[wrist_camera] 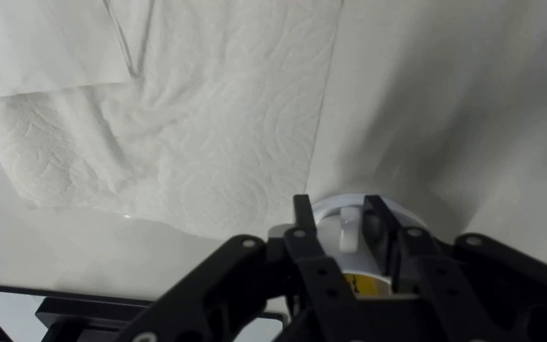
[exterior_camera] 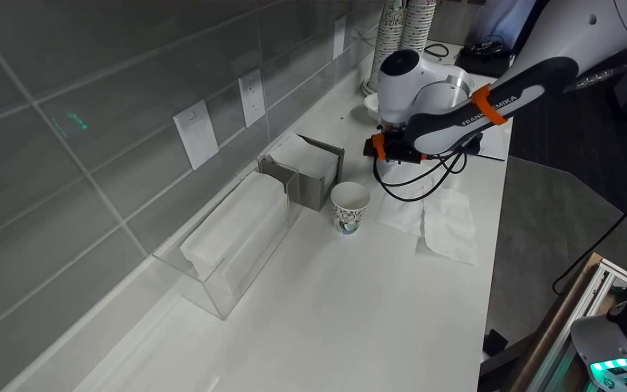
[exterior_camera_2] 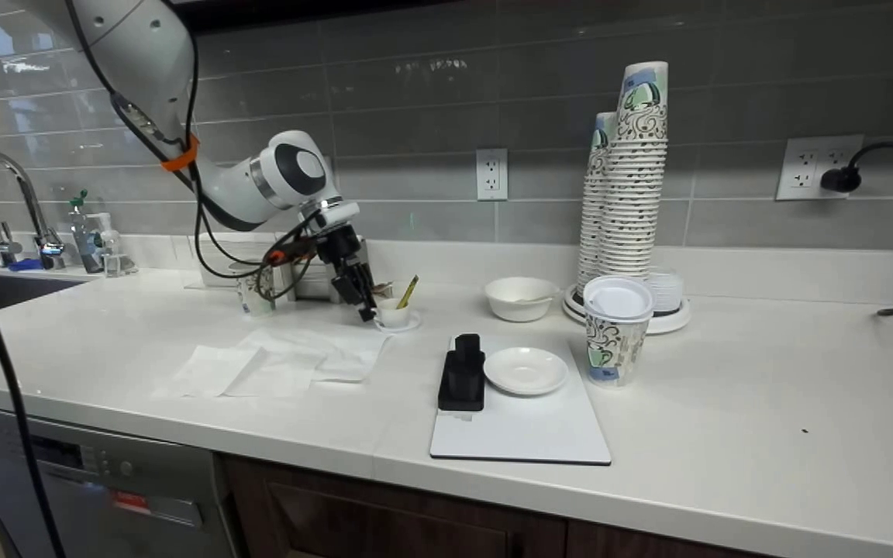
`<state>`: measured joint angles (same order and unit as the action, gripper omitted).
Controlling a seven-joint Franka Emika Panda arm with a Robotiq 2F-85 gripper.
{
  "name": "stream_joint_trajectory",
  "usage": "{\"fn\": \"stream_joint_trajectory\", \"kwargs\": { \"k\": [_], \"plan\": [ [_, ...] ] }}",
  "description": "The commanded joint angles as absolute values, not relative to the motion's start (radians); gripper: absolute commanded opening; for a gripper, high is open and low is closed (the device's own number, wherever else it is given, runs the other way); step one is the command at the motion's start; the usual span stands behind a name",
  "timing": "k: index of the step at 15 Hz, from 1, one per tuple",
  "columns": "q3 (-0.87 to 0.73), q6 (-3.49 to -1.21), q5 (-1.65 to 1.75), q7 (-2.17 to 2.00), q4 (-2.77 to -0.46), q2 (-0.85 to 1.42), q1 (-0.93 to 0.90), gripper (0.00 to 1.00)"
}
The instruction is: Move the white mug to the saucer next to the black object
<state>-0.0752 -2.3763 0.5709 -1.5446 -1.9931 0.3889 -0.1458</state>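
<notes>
Along a grey tiled wall (exterior_camera_2: 415, 101) we see a long white tabletop (exterior_camera_2: 764, 403), and over it a white robot arm (exterior_camera_2: 233, 194) with black trim slants down to the small, round, plain white mug (exterior_camera_2: 394, 316). The mug stands upright at the tips of the narrow black fingers (wrist_camera: 305, 213), its white handle (wrist_camera: 349, 228) in the gap between them.

The mug is well back from the tabletop's front edge. Crumpled white paper sheets (exterior_camera_2: 276, 364) lie near it, and a thin, rectangular white board (exterior_camera_2: 528, 434) with a dark edge lies farther along; a strip of tabletop shows between mug and board. Between board and wall we have a deep, round white bowl (exterior_camera_2: 516, 310). On the board sits the shallow, round white saucer (exterior_camera_2: 525, 370), with the low, flat-based black object (exterior_camera_2: 462, 380) just beside it, on the side toward the mug. The mug rests on a small, round white dish (exterior_camera_2: 413, 321).

The fingers stand apart, spread wider than the handle is thick. A gap shows between the handle and one finger; whether the other touches it, we cannot tell. A slim yellow strip (exterior_camera_2: 408, 291) leans out of the mug.
</notes>
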Motion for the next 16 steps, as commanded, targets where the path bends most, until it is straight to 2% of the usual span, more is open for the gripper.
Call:
{"fn": "stream_joint_trajectory", "kwargs": {
  "k": [1,2,3,6,16],
  "plan": [
    [-0.096,-2.396,0.568,-1.545,-1.966,0.414,-0.155,0.08],
    [-0.099,-2.394,0.571,-1.546,-1.967,0.410,-0.157,0.02],
    [-0.101,-2.388,0.573,-1.547,-1.969,0.402,-0.159,0.00],
    [-0.101,-2.367,0.568,-1.543,-1.983,0.363,-0.162,0.03],
    [-0.147,-2.270,0.574,-1.698,-2.000,0.206,-0.107,0.03]
  ]
}}
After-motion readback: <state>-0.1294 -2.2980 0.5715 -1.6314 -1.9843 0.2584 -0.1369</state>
